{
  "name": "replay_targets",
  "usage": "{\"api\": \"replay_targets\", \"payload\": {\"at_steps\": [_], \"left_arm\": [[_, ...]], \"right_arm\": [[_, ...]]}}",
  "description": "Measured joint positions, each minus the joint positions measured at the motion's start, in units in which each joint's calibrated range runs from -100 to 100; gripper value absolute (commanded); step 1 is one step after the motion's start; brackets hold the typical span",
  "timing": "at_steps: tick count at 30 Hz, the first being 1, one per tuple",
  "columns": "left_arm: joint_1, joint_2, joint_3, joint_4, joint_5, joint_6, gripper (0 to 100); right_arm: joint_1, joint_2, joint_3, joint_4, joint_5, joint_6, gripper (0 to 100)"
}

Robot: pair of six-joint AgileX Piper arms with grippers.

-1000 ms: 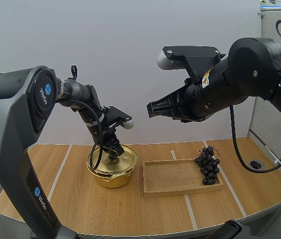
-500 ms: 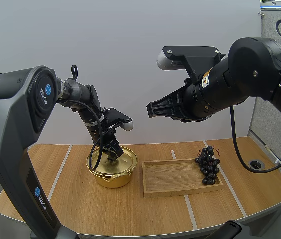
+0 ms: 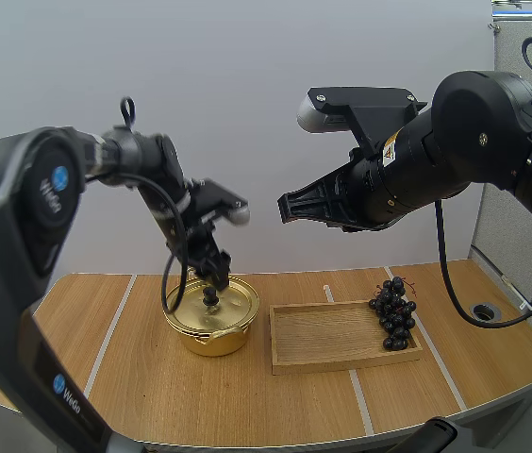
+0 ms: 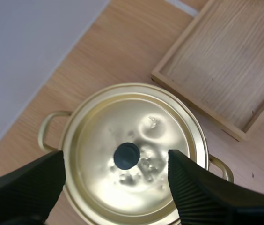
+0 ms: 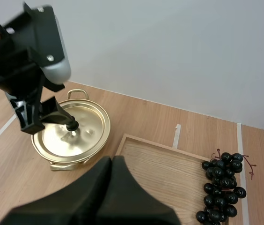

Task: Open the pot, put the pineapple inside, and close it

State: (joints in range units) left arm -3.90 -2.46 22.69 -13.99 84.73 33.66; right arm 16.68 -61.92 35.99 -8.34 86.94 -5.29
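Note:
A gold pot [image 3: 211,326] stands on the table with its gold lid [image 3: 219,304] on it, a black knob [image 3: 210,295] at the lid's middle. My left gripper [image 3: 212,276] hangs just above the knob, open and apart from it. In the left wrist view the ribbed fingers [image 4: 33,183] stand wide to either side of the knob [image 4: 126,155] and lid [image 4: 146,136], my left gripper [image 4: 115,158] holding nothing. My right gripper [image 3: 285,209] is high over the table, shut; its fingers [image 5: 111,164] lie together as one dark wedge.
A wooden tray [image 3: 332,338] lies right of the pot. A bunch of dark grapes [image 3: 393,316] rests on the tray's right end, also seen as grapes [image 5: 222,185] beside the tray [image 5: 169,171]. The table's front is bare wood.
My left gripper has let go of the lid's knob, spread its fingers wide and risen a little. The lid stays on the pot. The right arm has not moved.

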Motion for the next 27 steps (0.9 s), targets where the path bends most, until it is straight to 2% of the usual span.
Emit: {"api": "replay_targets", "payload": {"at_steps": [5, 9, 21, 25, 26, 27], "left_arm": [[0.00, -9.71, -6.83, 0.72, 4.34, -1.58, 100], [0.00, -25.17, -15.65, 0.83, 5.83, -3.18, 100], [0.00, -43.60, -18.35, 0.83, 6.58, -3.29, 100], [0.00, -50.20, -18.40, 0.94, 7.98, -5.68, 100], [0.00, -51.48, -18.50, 0.94, 8.14, -6.15, 96], [0.00, -52.73, -18.50, 0.94, 8.73, -7.16, 78]], "right_arm": [[0.00, 0.00, 0.00, 0.00, 0.00, 0.00, 0], [0.00, 0.00, 0.00, 0.00, -0.04, 0.00, 0], [0.00, 0.00, 0.00, 0.00, -0.04, 0.00, 0], [0.00, 0.00, 0.00, 0.00, -0.04, 0.00, 0], [0.00, 0.00, 0.00, 0.00, -0.04, 0.00, 0], [0.00, 0.00, 0.00, 0.04, -0.04, 0.00, 0]]}}
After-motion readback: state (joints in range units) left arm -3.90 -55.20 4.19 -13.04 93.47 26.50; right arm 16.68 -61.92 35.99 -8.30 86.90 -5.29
